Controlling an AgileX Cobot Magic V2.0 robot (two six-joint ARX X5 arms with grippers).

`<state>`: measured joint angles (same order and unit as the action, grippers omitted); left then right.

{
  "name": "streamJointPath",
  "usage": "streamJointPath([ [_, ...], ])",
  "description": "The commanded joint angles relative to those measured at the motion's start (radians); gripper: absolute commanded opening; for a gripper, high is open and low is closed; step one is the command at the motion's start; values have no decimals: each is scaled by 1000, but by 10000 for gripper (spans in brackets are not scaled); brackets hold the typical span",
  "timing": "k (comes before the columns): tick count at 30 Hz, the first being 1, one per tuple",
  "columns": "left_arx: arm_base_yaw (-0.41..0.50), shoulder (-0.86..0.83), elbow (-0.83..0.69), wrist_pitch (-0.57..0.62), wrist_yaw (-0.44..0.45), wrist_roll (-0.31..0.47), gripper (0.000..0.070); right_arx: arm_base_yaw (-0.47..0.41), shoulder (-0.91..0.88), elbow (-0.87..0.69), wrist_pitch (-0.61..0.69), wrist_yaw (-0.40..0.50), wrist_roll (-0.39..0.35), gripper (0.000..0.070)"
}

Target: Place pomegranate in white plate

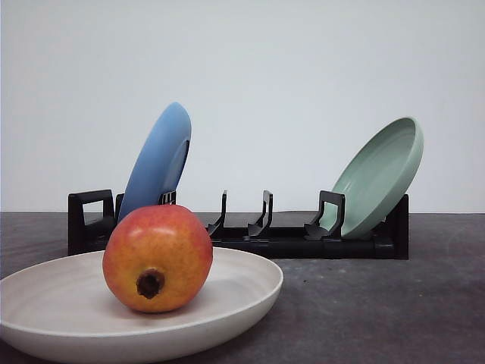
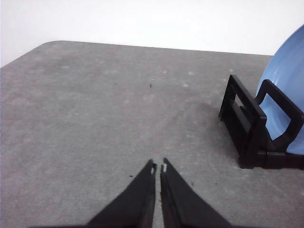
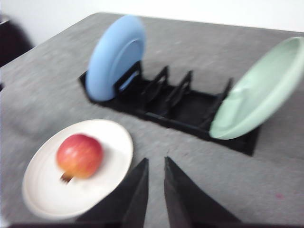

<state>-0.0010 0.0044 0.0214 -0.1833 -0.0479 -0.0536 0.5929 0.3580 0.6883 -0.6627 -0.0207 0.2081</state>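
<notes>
The pomegranate (image 1: 158, 258), red with yellow-orange patches, rests inside the white plate (image 1: 246, 292) at the near left of the table, its dark calyx facing the front camera. The right wrist view shows the pomegranate (image 3: 80, 156) lying on the plate (image 3: 116, 137), with my right gripper (image 3: 156, 161) held above the table beside the plate, apart from the fruit. Its fingers stand close together with nothing between them. My left gripper (image 2: 158, 166) is shut and empty over bare grey table, left of the rack.
A black dish rack (image 1: 288, 239) stands behind the white plate. A blue plate (image 1: 159, 163) leans at its left end and a pale green plate (image 1: 383, 174) at its right end. The rack's middle slots hold nothing.
</notes>
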Motion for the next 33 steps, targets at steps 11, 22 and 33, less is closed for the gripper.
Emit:
streamJointPath([
  [11, 1, -1, -9, -4, -5, -8, 0, -544, -280, -464, 518, 48, -235, 57],
  [22, 1, -1, -9, -4, -5, -8, 0, -589, -339, -653, 535, 77, -241, 57],
  [33, 1, -1, -9, -4, -5, -8, 0, -595, -354, -677, 505, 74, -235, 57],
])
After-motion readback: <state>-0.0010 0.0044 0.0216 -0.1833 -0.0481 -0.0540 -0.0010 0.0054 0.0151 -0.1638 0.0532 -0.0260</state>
